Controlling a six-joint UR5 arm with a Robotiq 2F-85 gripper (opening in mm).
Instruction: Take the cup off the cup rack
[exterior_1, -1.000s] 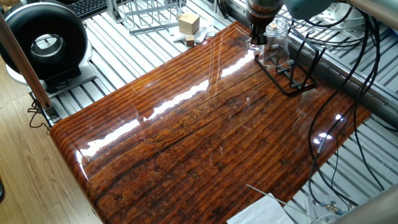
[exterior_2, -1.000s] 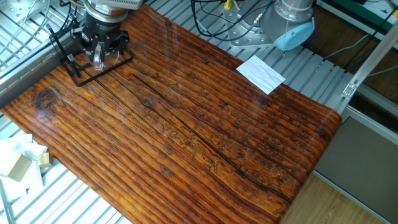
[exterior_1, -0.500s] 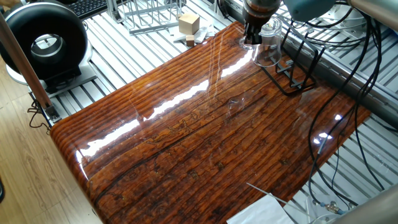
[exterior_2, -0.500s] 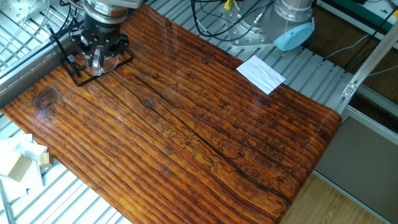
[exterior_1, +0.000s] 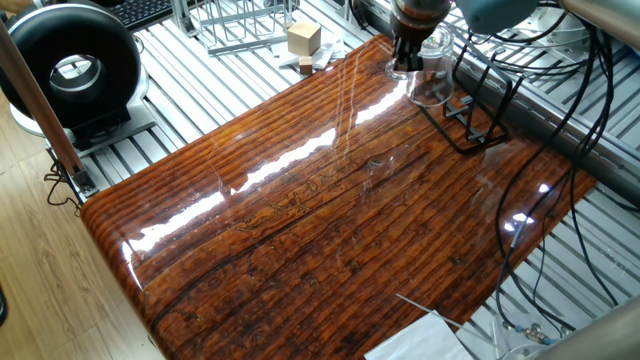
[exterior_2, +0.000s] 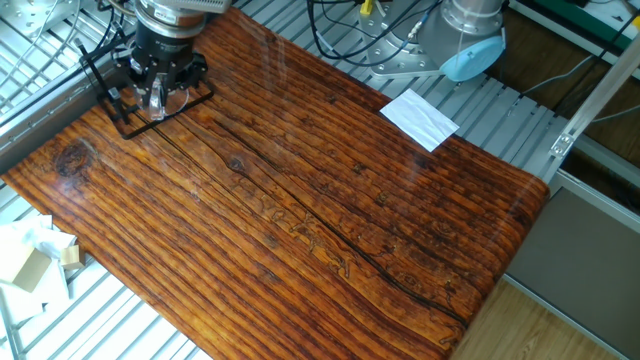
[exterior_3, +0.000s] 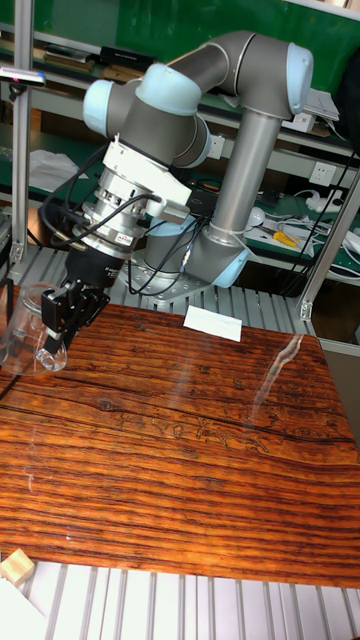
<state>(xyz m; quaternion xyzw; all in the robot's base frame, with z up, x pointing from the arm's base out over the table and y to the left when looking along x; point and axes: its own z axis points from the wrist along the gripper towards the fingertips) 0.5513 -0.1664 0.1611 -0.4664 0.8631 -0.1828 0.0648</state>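
The cup (exterior_1: 436, 78) is a clear glass mug at the far corner of the wooden table, held tilted just over the cup rack (exterior_1: 472, 118), a thin black wire stand. My gripper (exterior_1: 404, 62) comes down from above and is shut on the cup's handle. In the other fixed view the gripper (exterior_2: 156, 92) covers most of the cup, with the cup rack (exterior_2: 108, 92) beside it. The tall fixed view shows the cup (exterior_3: 22, 328) at the left edge, above the table, pinched by the gripper (exterior_3: 55, 338).
A black round device (exterior_1: 70, 62) stands at the left, with a wooden block (exterior_1: 303, 38) and a silver wire frame (exterior_1: 240, 22) behind the table. White paper (exterior_2: 418, 117) lies at the table's edge. Cables (exterior_1: 560, 150) hang close to the rack.
Over the last second the gripper moved with the cup a little sideways. Nothing has visibly moved in the last half second.
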